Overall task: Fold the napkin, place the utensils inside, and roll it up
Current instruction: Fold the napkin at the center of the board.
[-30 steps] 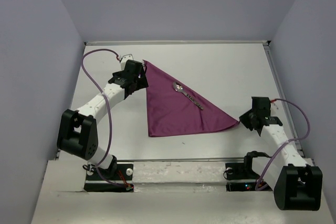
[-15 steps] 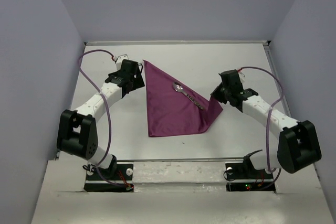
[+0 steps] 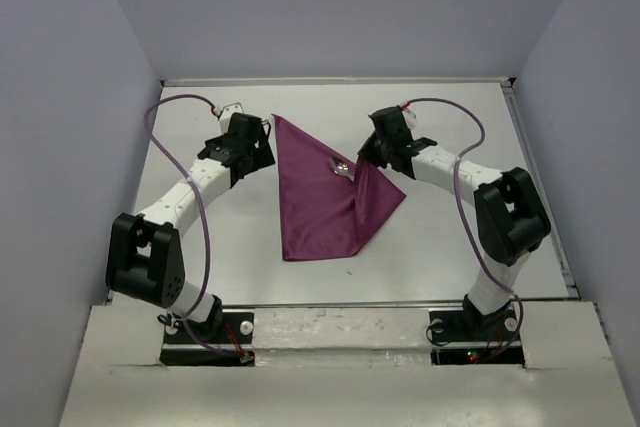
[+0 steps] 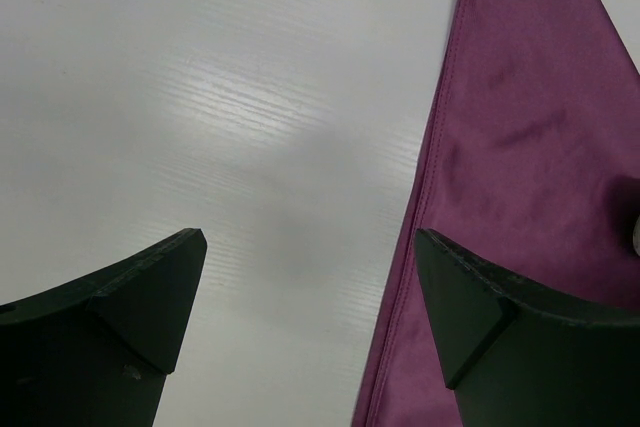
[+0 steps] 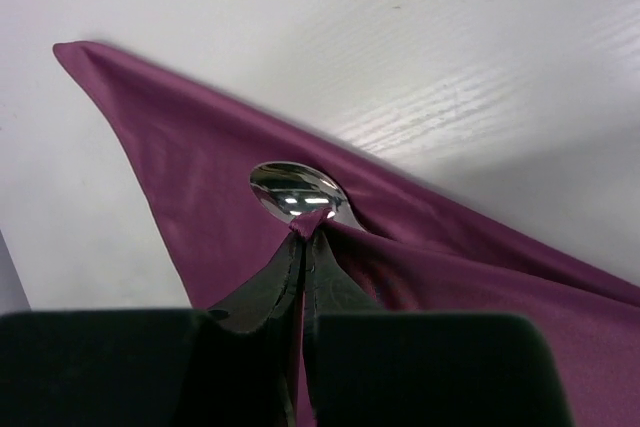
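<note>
Top external view: right end effector, pinching a corner of the napkin, has dragged it from the right to frame centre over the spoon, so wrapping is under way. Left end effector gapes, upper left.

And the left gripper hovers, jaws wide apart, over the left edge of the plum-purple cloth napkin; right gripper, arm stretched across, pinches its lifted corner.

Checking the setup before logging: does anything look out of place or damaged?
Nothing spilled or damaged. Only the bowl of the spoon peeks out beside the napkin corner pinched in the right end effector.
</note>
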`<act>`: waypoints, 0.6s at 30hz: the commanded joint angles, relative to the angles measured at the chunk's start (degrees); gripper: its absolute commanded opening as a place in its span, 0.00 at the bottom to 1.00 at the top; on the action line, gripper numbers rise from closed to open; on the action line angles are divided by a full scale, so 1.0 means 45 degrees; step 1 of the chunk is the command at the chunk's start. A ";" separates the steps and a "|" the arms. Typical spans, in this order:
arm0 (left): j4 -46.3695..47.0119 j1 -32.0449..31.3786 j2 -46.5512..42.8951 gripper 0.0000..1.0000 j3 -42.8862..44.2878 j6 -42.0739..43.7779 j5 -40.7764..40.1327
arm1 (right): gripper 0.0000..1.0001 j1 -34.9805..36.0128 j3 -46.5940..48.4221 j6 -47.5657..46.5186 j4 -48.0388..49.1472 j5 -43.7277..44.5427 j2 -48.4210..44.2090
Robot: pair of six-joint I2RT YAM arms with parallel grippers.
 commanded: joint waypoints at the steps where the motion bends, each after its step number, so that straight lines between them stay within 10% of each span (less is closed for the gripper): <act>1: -0.0311 0.0097 -0.0630 0.99 0.0241 0.0054 -0.0089 | 0.01 0.0226 0.1309 -0.0356 0.0854 0.0299 0.0691; 18: -0.0234 0.0097 -0.0825 0.99 -0.0111 0.0054 0.0087 | 0.01 0.0949 0.2892 -0.1061 0.0757 -0.0014 0.2509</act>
